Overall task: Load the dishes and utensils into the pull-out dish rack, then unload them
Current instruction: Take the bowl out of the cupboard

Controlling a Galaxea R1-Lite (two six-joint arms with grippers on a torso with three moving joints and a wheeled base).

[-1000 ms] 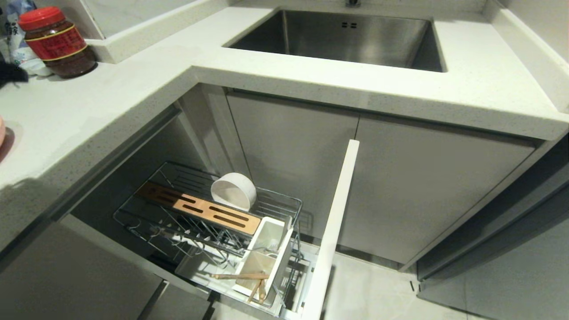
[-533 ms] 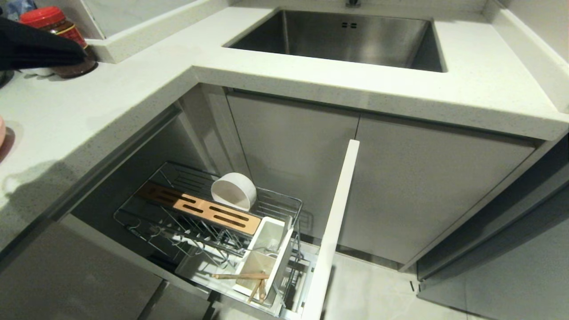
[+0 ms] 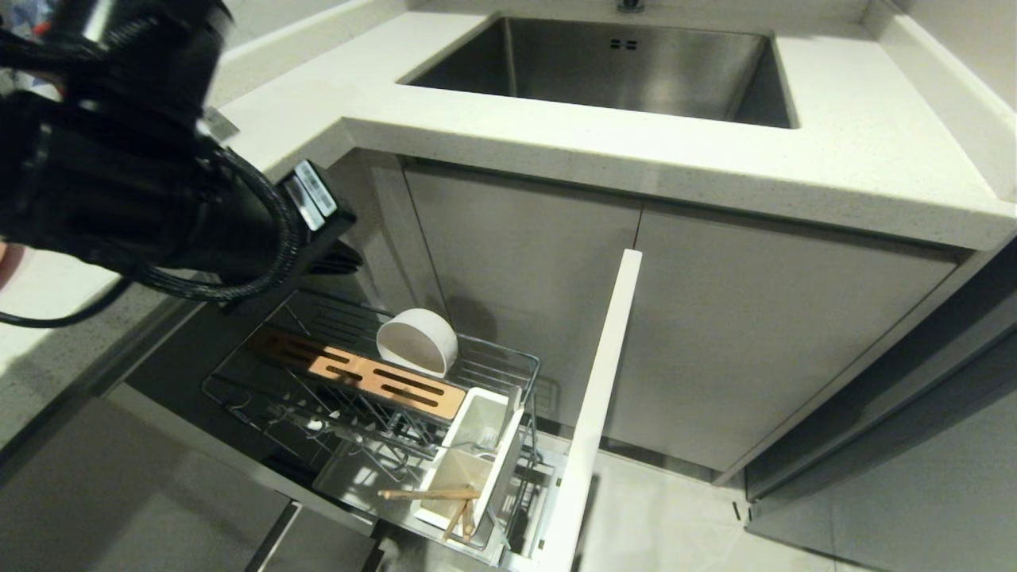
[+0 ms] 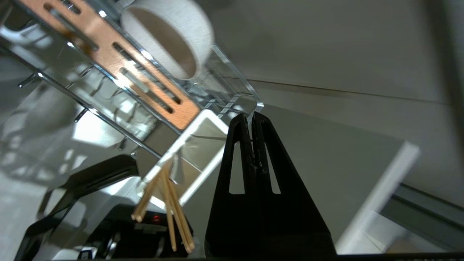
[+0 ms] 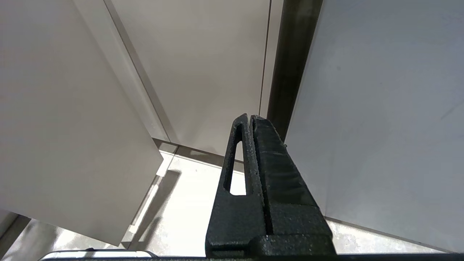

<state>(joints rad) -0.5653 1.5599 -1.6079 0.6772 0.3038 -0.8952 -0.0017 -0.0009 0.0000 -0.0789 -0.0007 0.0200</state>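
Note:
The pull-out dish rack [image 3: 508,365] is drawn out below the counter, its white front panel [image 3: 592,413] to the right. An off-white bowl [image 3: 417,342] stands on edge in it behind the slotted wooden strip [image 3: 357,373]; the left wrist view shows the bowl [image 4: 170,36] too. Wooden chopsticks [image 3: 429,494] lean out of the nearer white utensil cup [image 3: 457,477] and show again as chopsticks [image 4: 166,203]. My left gripper [image 3: 340,258] hangs shut and empty above the rack's back left corner; the left gripper [image 4: 252,116] points toward the cups. A pink plate sliver [image 3: 6,266] lies on the counter at far left.
The steel sink [image 3: 612,67] is set into the white counter [image 3: 794,159] above closed cabinet doors [image 3: 715,334]. My right gripper [image 5: 250,116] is parked low, shut, facing cabinet doors and pale floor. The left arm's bulk [image 3: 119,159] covers the counter's left corner.
The left arm has swung in from the far left over the counter and down toward the rack, now hiding the red-lidded jar. Rack, bowl and chopsticks have not moved.

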